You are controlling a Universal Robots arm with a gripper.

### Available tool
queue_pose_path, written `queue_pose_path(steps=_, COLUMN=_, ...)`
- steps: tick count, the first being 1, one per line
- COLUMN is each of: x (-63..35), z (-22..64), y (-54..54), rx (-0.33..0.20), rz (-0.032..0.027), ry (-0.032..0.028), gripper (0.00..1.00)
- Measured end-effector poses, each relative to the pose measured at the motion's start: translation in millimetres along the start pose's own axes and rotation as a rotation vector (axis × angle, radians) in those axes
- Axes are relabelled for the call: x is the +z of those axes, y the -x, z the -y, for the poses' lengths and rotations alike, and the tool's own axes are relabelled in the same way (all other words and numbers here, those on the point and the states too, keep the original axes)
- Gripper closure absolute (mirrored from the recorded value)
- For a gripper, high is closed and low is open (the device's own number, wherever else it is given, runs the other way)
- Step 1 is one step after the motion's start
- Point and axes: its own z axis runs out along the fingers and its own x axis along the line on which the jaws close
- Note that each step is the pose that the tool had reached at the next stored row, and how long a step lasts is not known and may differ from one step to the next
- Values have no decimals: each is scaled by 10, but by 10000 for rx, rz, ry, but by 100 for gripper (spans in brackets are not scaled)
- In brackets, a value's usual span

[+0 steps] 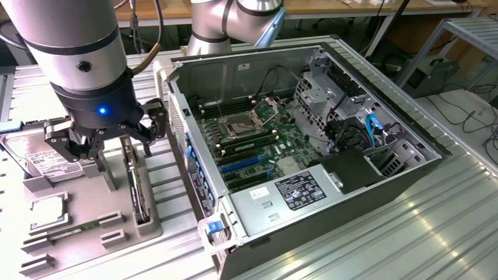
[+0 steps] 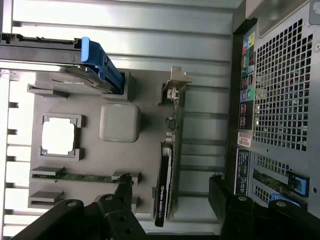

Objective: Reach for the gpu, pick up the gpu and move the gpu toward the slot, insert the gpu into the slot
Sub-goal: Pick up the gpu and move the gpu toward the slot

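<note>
GPU stands on edge in its holder on the grey fixture tray, not lifted, nothing touching it. Gripper hovers just above, jaws wide apart. In the wrist view the card lines up between the fingers, no contact.

Reach approx done. Grasp, carry and insertion are all left. Blue slot on the motherboard has nothing in it. It sits inside the open PC case, at the exterior view's right of the tray.

Tray also holds a hard drive, CPU and memory stick. All on a ribbed aluminium bench. Behind: workshop w/ desks and cables.
</note>
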Motion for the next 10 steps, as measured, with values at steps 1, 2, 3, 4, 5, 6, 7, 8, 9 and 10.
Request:
queue_pose_path(steps=1, x=15, z=1, y=0, rx=-1, rz=1, ry=0, gripper=27)
queue_pose_path(steps=2, x=25, z=2, y=-1, rx=0, rz=0, ry=0, gripper=27)
queue_pose_path(steps=3, x=33, z=3, y=-1, rx=0, rz=1, ry=1, gripper=27)
queue_pose_path(steps=4, x=42, z=4, y=-1, rx=0, rz=1, ry=1, gripper=27)
queue_pose_path(steps=5, x=52, z=4, y=-1, rx=0, rz=1, ry=1, gripper=27)
queue_pose_path(steps=6, x=62, z=5, y=-2, rx=0, rz=0, ry=1, gripper=27)
queue_pose_path(steps=7, x=71, z=7, y=-2, rx=0, rz=0, ry=1, gripper=27)
queue_pose_path(steps=8, x=82, z=10, y=-2, rx=-1, rz=0, ry=0, gripper=27)
queue_pose_path(steps=9, x=92, z=17, y=-2, rx=-2, rz=0, ry=-1, gripper=27)
queue_pose_path(steps=10, x=110, z=30, y=-4, rx=-1, rz=-1, ry=-1, gripper=27)
